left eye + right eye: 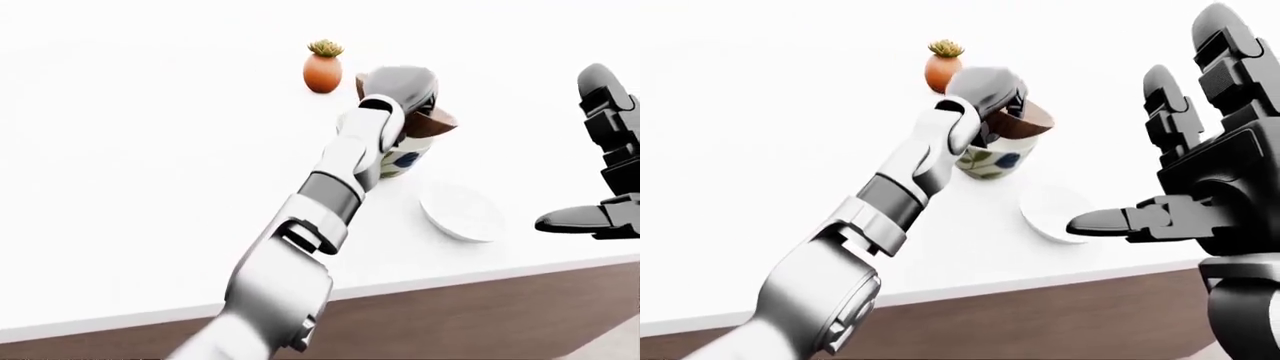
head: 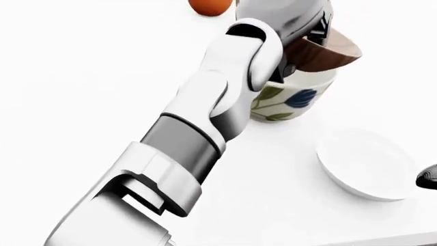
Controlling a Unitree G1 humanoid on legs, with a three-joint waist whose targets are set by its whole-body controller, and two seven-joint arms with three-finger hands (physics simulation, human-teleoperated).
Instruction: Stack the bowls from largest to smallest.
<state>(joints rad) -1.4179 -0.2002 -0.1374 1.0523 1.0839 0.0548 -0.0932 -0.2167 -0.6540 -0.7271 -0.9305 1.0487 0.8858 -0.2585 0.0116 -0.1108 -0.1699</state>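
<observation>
My left hand (image 2: 315,32) is shut on the rim of a brown wooden bowl (image 2: 326,54), held tilted just above a white bowl with blue and green flowers (image 2: 293,100). Whether the brown bowl touches the floral bowl's rim I cannot tell. A plain white shallow bowl (image 2: 369,164) lies on the white table (image 1: 150,187), to the right of and below the floral one in the head view. My right hand (image 1: 1185,187) hangs open at the right of the right-eye view, over the table's right part, holding nothing.
An orange pot with a small green plant (image 1: 322,67) stands above the bowls in the left-eye view. My left forearm (image 2: 198,133) crosses the head view diagonally and hides the table behind it. The table's near edge (image 1: 450,279) has brown wood below it.
</observation>
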